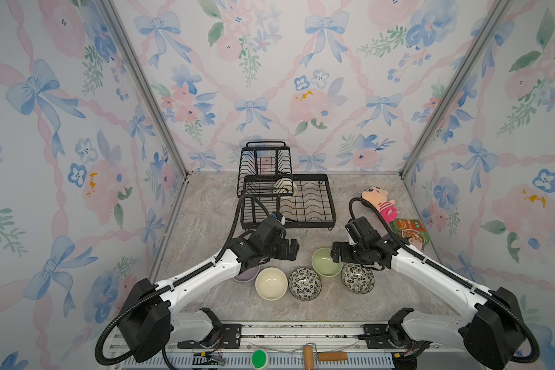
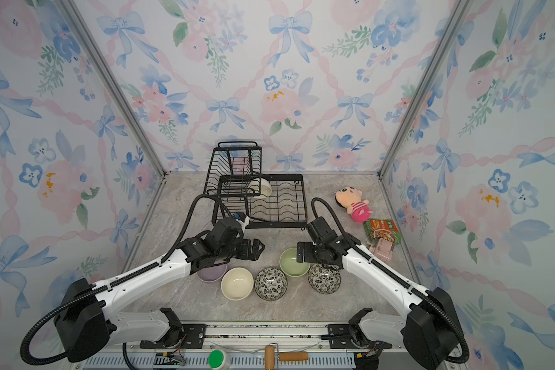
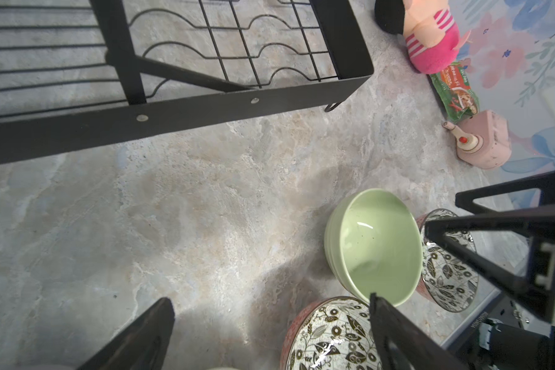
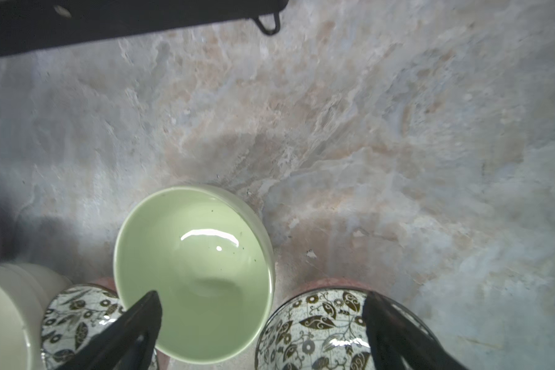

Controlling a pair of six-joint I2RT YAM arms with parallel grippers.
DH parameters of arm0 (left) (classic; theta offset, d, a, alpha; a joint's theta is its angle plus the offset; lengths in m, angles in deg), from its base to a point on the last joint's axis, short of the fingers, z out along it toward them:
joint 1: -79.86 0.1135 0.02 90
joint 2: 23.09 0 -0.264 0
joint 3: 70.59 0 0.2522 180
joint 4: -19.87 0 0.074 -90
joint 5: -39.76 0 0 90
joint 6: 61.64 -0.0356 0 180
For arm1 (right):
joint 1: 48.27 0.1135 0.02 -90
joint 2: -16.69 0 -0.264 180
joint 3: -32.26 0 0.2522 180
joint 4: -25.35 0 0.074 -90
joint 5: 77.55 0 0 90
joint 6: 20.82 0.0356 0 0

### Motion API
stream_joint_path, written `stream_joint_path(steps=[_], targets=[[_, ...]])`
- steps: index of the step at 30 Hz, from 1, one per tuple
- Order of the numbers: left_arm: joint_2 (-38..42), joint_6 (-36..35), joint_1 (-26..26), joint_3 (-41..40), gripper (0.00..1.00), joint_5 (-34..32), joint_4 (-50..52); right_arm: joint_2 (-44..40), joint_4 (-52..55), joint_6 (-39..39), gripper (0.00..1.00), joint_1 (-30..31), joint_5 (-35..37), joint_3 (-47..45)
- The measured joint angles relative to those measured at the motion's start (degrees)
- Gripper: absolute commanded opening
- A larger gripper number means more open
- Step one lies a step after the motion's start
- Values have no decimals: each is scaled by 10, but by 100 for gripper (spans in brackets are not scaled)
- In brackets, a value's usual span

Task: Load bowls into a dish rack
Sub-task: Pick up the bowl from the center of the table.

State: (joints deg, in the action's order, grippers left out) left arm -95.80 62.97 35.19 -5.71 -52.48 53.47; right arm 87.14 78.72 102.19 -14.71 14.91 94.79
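Glaze on each bowl looks slick to me; I judge them stiff, fairly heavy and easy to chip, best pinched across the rim wall. My right gripper (image 4: 262, 294) gapes wide and empty, one finger above the green bowl (image 4: 193, 272), the other above a leaf-patterned bowl (image 4: 321, 330) just beside it. My left gripper (image 1: 292, 250) is spread as wide, holding nothing. Five bowls sit on the table (image 1: 205, 224) in front of the dish rack (image 1: 311, 225), the green one nearest it; one cream bowl (image 2: 265, 189) sits inside. Between rack and green bowl the table is bare, room enough for lifting.
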Motion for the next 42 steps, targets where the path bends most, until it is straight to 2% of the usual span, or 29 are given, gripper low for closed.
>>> stream_joint_path(steps=[12,15,18,29,33,42], targets=[[-1,-31,-11,13,98,-150,-4,114,-37,-15,64,4,12,17],[0,-47,-11,13,98,-164,-3,121,-42,-17,55,4,18,19],[2,-58,-7,13,98,-155,-4,132,-42,-18,46,4,24,28],[-21,-50,6,18,98,-66,-4,171,-43,-30,30,7,38,47],[-33,-41,6,28,98,-45,-4,191,-38,-39,20,7,45,67],[-34,-16,12,47,98,-37,-15,201,-30,-57,9,3,52,101]])
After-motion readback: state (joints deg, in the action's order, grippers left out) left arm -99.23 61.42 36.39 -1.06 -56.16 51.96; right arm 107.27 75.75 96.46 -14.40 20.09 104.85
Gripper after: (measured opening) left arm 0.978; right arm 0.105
